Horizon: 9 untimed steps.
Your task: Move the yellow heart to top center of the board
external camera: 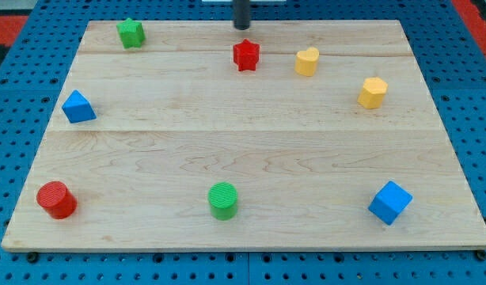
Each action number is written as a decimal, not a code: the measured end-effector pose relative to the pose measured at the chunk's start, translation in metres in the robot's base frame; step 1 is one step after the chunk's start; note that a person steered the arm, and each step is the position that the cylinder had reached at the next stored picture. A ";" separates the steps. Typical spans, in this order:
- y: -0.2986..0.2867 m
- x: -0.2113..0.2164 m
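Note:
The yellow heart (307,61) lies on the wooden board (251,142) near the view's top, right of centre. My tip (241,28) is at the top centre of the board, just above the red star (246,55) and up and to the left of the yellow heart. The tip touches no block.
A yellow hexagon (372,92) lies at the right. A green star (130,32) is at the top left, a blue triangle (77,107) at the left. A red cylinder (56,199), a green cylinder (223,199) and a blue cube (389,203) lie along the bottom.

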State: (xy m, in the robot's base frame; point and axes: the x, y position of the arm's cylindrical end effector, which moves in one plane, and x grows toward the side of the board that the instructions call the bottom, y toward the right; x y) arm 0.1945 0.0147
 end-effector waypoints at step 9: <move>0.101 0.131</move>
State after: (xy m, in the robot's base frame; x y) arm 0.3254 0.1157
